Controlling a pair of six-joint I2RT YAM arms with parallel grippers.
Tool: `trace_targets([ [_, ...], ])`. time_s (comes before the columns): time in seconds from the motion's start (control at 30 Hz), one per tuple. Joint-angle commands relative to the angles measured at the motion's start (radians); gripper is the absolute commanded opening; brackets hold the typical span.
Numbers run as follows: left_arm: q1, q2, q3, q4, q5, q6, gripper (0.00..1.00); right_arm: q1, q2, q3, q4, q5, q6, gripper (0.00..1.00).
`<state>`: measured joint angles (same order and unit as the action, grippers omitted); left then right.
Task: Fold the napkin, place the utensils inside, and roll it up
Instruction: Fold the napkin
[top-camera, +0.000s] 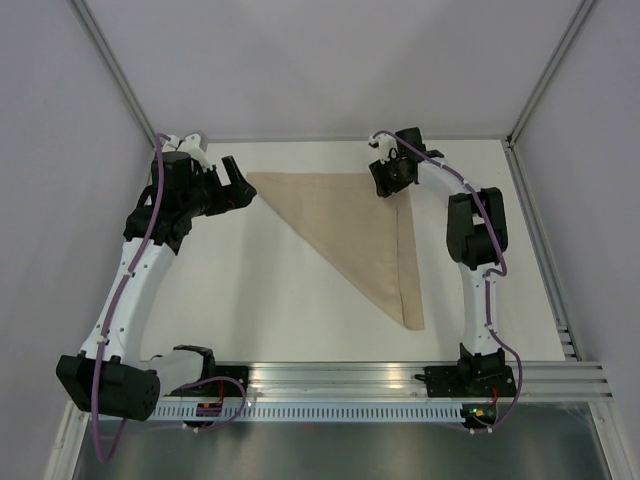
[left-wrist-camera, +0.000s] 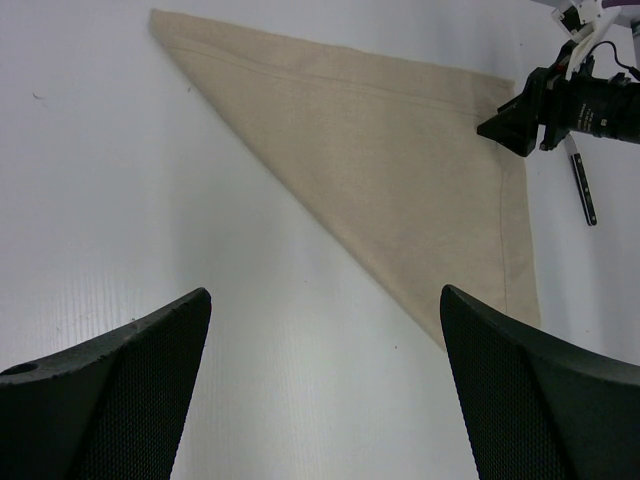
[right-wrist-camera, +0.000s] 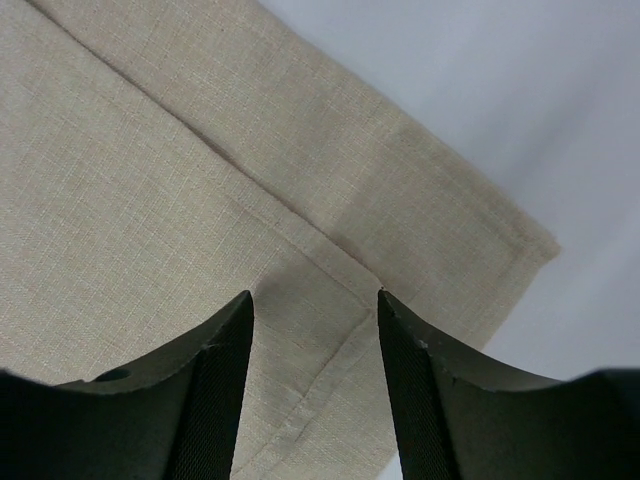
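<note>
The tan napkin (top-camera: 360, 225) lies flat on the white table, folded into a triangle with its long edge running from the far left corner down to a point near the front. My right gripper (top-camera: 388, 186) hovers low over the far right corner of the napkin (right-wrist-camera: 200, 180). Its jaws (right-wrist-camera: 315, 295) stand open, and the hemmed corner lies flat between them. My left gripper (top-camera: 240, 182) is wide open just left of the napkin's far left corner, with bare table between its fingers (left-wrist-camera: 325, 295). One thin dark utensil (left-wrist-camera: 583, 190) lies right of the napkin (left-wrist-camera: 400, 150).
Pale enclosure walls with metal corner posts (top-camera: 120, 70) close in the table on the left, right and back. An aluminium rail (top-camera: 400, 380) carrying both arm bases runs along the front edge. The white tabletop (top-camera: 270, 300) shows left of the napkin.
</note>
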<state>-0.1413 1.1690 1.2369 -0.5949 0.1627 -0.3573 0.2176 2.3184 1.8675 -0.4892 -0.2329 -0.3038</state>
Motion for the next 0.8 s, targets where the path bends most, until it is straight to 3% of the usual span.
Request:
trace_targets([
  [0.0,0.002,0.003,0.001,0.03,0.012,0.026,0.99,-0.012,-0.011,0.036,0.026,0.046,0.005,0.59],
  [0.4,0.002,0.009,-0.001,0.03,0.009,0.027,0.99,-0.027,0.013,0.048,0.028,0.055,0.009,0.55],
  [0.77,0.003,0.008,-0.001,0.03,0.008,0.027,0.99,-0.027,0.073,0.113,-0.006,0.058,0.002,0.43],
])
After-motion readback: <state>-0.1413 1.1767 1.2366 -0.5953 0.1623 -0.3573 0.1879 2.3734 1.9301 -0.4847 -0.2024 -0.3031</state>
